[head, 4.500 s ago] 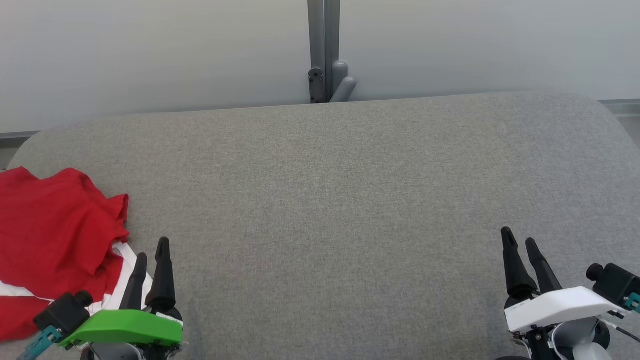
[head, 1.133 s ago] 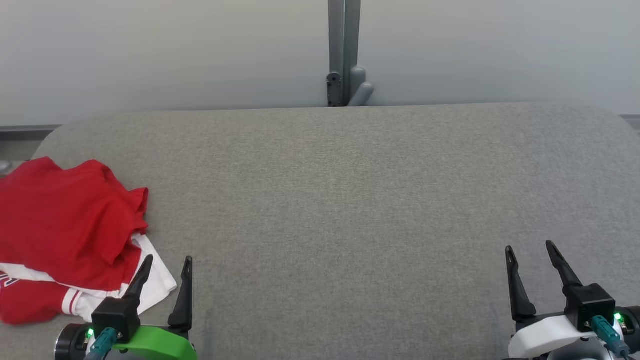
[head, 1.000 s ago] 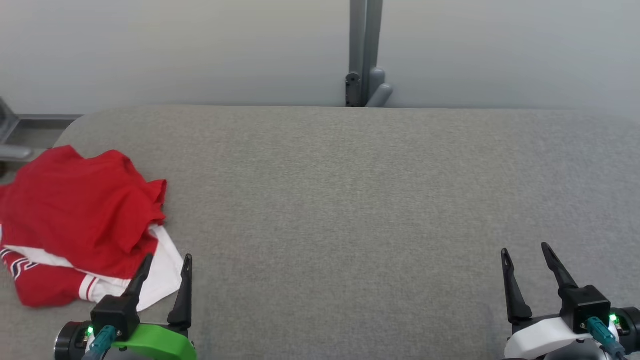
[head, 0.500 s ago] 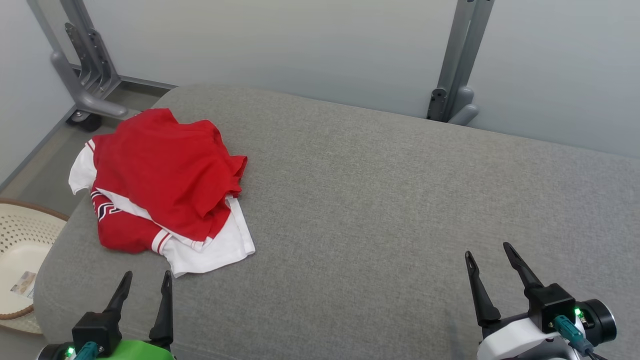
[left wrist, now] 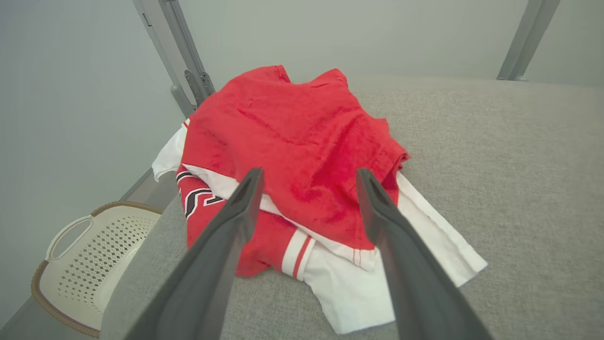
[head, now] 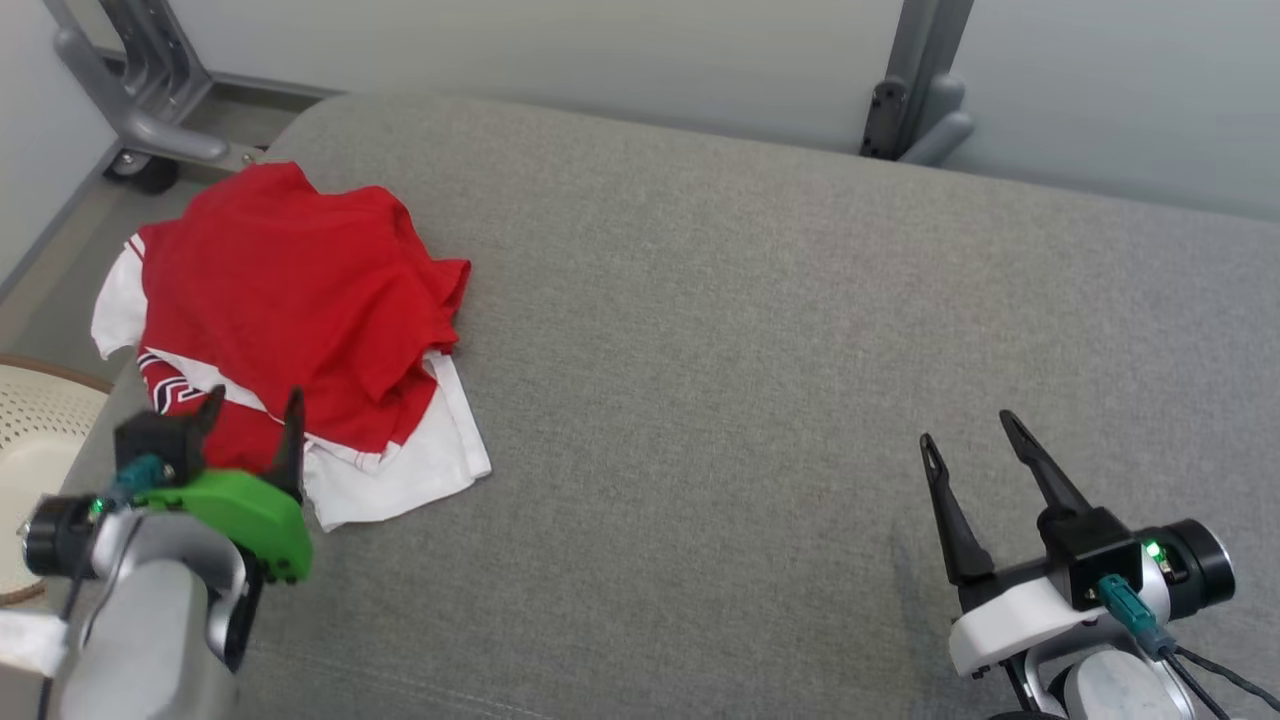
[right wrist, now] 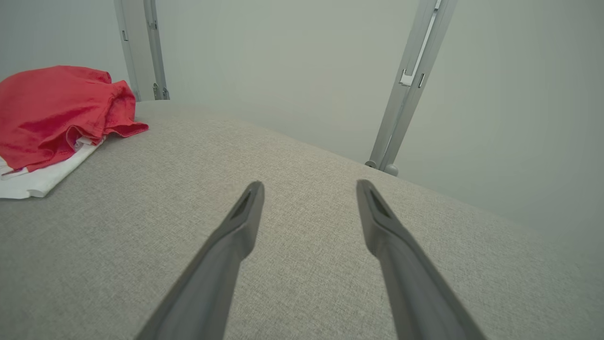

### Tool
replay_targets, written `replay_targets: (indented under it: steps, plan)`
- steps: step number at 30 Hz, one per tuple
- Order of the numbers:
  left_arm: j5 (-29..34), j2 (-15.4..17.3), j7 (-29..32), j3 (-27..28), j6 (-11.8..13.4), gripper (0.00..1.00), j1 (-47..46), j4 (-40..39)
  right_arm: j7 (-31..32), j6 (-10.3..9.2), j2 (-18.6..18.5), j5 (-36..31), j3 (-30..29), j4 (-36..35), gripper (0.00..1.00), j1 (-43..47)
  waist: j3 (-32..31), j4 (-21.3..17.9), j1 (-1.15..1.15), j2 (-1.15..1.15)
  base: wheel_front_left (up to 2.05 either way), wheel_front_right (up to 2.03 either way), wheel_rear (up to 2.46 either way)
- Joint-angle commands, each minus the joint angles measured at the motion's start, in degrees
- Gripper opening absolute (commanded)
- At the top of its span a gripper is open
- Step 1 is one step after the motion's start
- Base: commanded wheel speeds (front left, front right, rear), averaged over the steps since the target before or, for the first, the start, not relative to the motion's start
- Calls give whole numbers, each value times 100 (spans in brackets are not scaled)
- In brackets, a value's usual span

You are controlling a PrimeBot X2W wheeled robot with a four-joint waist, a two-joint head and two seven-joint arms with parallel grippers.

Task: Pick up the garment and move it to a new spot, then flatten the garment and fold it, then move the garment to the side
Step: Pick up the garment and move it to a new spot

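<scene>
A crumpled red and white garment (head: 290,300) lies at the left end of the grey padded surface (head: 750,330). My left gripper (head: 252,405) is open, raised above the garment's near edge, touching nothing. In the left wrist view the garment (left wrist: 302,141) spreads beyond the two parted fingers (left wrist: 236,222), with white trim nearest. At the lower right my right gripper (head: 968,428) stands open over bare fabric, far from the garment. The right wrist view has the garment (right wrist: 52,113) at its far left and the gripper (right wrist: 309,189) open.
A cream perforated basket (head: 30,440) sits on the floor left of the surface, also in the left wrist view (left wrist: 80,264). Grey metal posts (head: 905,90) and a wheeled frame leg (head: 130,100) stand behind, along a pale wall.
The head camera has turned left and tilted down, bringing the whole garment and the basket into view. My left arm has reached toward the garment's near edge. Both grippers have stayed open.
</scene>
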Motion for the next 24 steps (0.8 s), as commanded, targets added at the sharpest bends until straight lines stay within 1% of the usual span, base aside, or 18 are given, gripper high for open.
replay_targets:
  steps: [1,2,6,12,14,16,17,18,19,20,21,22,24]
  plan:
    - [-180,133,151,-13,-16,100,-548,350,-18,-2,-57,-63,18,-52,100,-184,1047,-528,0,0,0,0,0]
    - [-180,133,151,-13,-16,100,-548,350,-18,-2,-57,-63,18,-52,100,-184,1047,-528,0,0,0,0,0]
    - [-424,311,492,160,15,100,-1299,1262,-18,-2,-75,-124,89,-70,100,-385,1458,-709,0,0,0,0,0]
    - [-719,474,768,501,308,100,-2065,2417,-18,-2,-57,-156,197,-16,100,-542,1711,-932,0,0,0,0,0]
    - [-725,535,846,489,299,100,-2186,2695,-18,-2,-49,-157,252,5,100,-600,1742,-999,0,0,0,0,0]
    - [-729,601,794,469,253,100,-2286,2875,-18,-2,-39,-147,308,31,100,-632,1748,-1071,0,0,0,0,0]
    - [-759,630,756,485,244,97,-2324,2959,-18,-2,-36,-140,319,48,100,-636,1743,-1096,0,0,0,0,0]
    - [-771,644,724,485,234,71,-2360,3027,-18,-2,-33,-135,318,52,100,-651,1741,-1111,0,0,0,0,0]
    - [-761,646,662,473,233,61,-2395,3074,-18,-2,-27,-132,320,54,100,-666,1737,-1123,0,0,0,0,0]
    - [-738,661,596,453,232,43,-2425,3125,-18,-2,-21,-130,322,62,100,-674,1731,-1131,0,0,0,0,0]
    - [-711,682,522,440,233,29,-2451,3168,-18,-2,-16,-127,324,70,100,-679,1726,-1138,0,0,0,0,0]
    - [-718,701,426,447,244,0,-2480,3198,-18,-2,-12,-122,329,76,100,-679,1719,-1143,0,0,0,0,0]
    - [-681,742,271,409,239,0,-2518,3263,-18,-2,-5,-94,334,103,100,-678,1700,-1152,0,0,0,0,0]
